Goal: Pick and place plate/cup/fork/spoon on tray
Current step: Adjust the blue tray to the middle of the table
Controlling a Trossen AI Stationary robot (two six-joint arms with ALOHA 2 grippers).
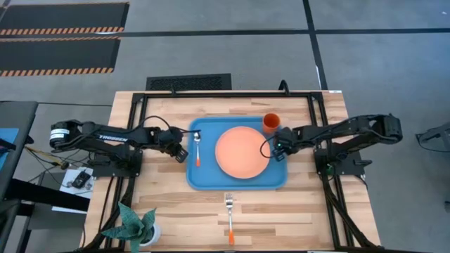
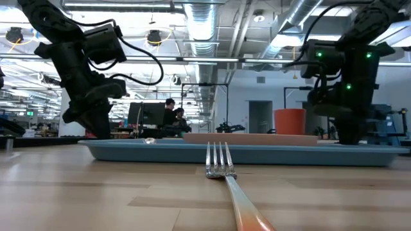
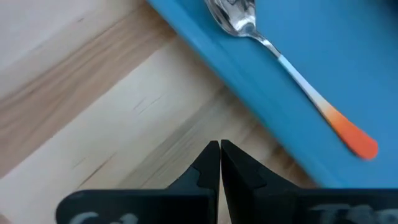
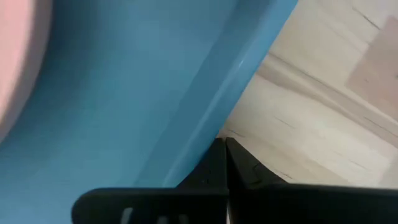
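Note:
The blue tray (image 1: 204, 179) lies mid-table. On it rest the salmon plate (image 1: 242, 152), the orange cup (image 1: 271, 123) upright at the tray's far right corner, and the spoon (image 1: 198, 149) flat along its left side. The spoon also shows in the left wrist view (image 3: 292, 68). The fork (image 1: 229, 216) lies flat on the wood near the table's near edge, tines toward the tray. My left gripper (image 3: 220, 148) is shut and empty over the wood just left of the tray's rim (image 3: 249, 93). My right gripper (image 4: 224, 146) is shut and empty at the tray's right rim (image 4: 224, 93).
A small potted plant (image 1: 133, 226) stands at the table's near left corner. Black frame rails (image 1: 133, 112) run along the table's left and right sides under the arms. Bare wood lies on both sides of the fork (image 2: 221, 168).

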